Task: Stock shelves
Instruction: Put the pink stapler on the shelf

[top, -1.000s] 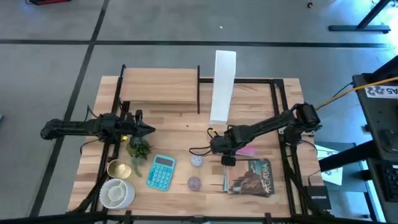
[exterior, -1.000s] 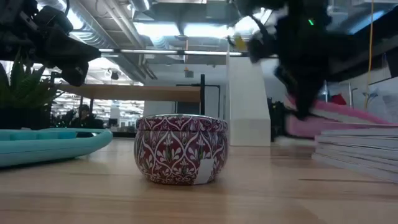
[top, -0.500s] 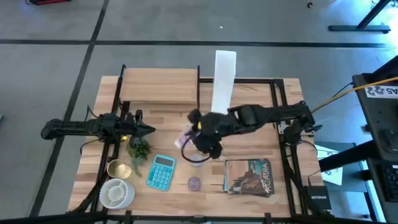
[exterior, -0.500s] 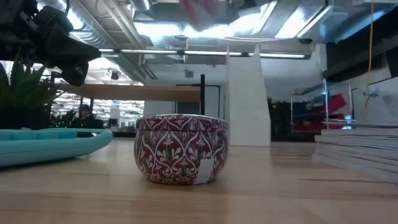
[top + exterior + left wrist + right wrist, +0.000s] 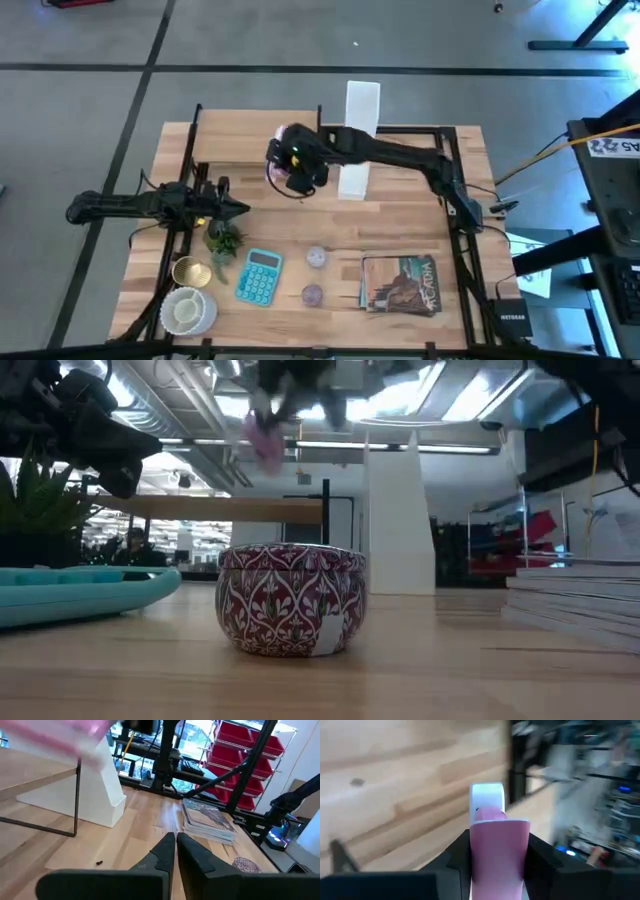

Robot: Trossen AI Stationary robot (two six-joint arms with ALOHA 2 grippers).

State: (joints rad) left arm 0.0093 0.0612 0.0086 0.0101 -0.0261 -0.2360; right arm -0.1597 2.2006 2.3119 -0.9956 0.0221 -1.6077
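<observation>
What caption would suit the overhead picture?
Right gripper carries a pink flat object over the raised light-wood shelf; left gripper waits by a small green plant.

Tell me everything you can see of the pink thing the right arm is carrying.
The pink object looks flat and slab-like, plain pink, with a pale white-blue end sticking out ahead; what it is cannot be told. It is clamped between the dark fingers of the right end effector, held in the air and touching nothing else. From above it hangs over the front right part of the small wooden shelf, beside the white file box. In the low view it is a pink blur above the shelf plank.
</observation>
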